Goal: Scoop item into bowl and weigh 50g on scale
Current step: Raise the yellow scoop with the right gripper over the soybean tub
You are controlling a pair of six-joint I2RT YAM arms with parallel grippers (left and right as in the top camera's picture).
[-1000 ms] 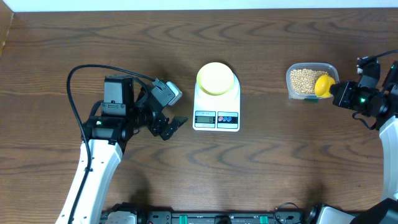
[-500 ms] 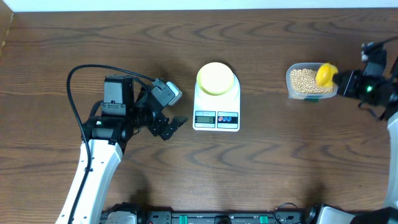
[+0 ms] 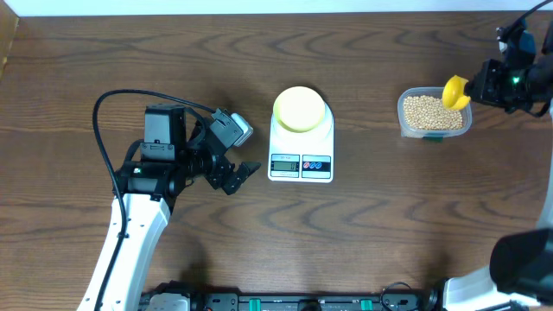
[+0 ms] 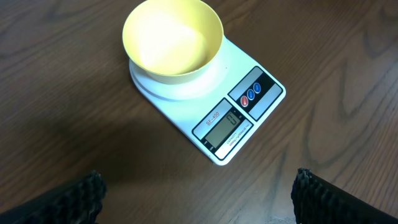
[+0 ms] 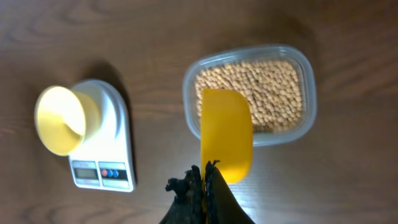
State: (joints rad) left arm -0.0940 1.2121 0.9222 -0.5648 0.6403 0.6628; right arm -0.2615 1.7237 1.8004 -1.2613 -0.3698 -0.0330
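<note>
Beans (image 5: 261, 84) lying in clear tub (image 5: 311, 93) at right end of worktop (image 3: 173, 52), well apart from scale (image 3: 301, 160). None seen in bowl (image 3: 300, 109), seated on scale plate. Right claw (image 5: 202, 183) clamped on handle of yellow scoop (image 5: 227, 140), held over near rim of tub and seemingly bare of beans. Left claw (image 4: 199, 186) spread apart, gripping nothing, parked near scale on its left.

Step in hand, by judgement: loading the scoop. Tip mouth down and drive through the heap along the tub's long side, not across, to avoid shoving the light tub. Take a modest load, level rather than heaped, with round beans likely to roll off on the long carry. Lift straight, keep level, cross low. Pour slowly over bowl centre, 50 g likely needing several trips and a careful last trickle. Avoid leaning on bowl or plate, for fear of a false reading.

Writing: small line of print above grey display in left wrist view, too fine to read. Figure on display likewise unclear. Red and blue buttons beside it, no legible labels. No brand made out on tub, scoop or bowl.
</note>
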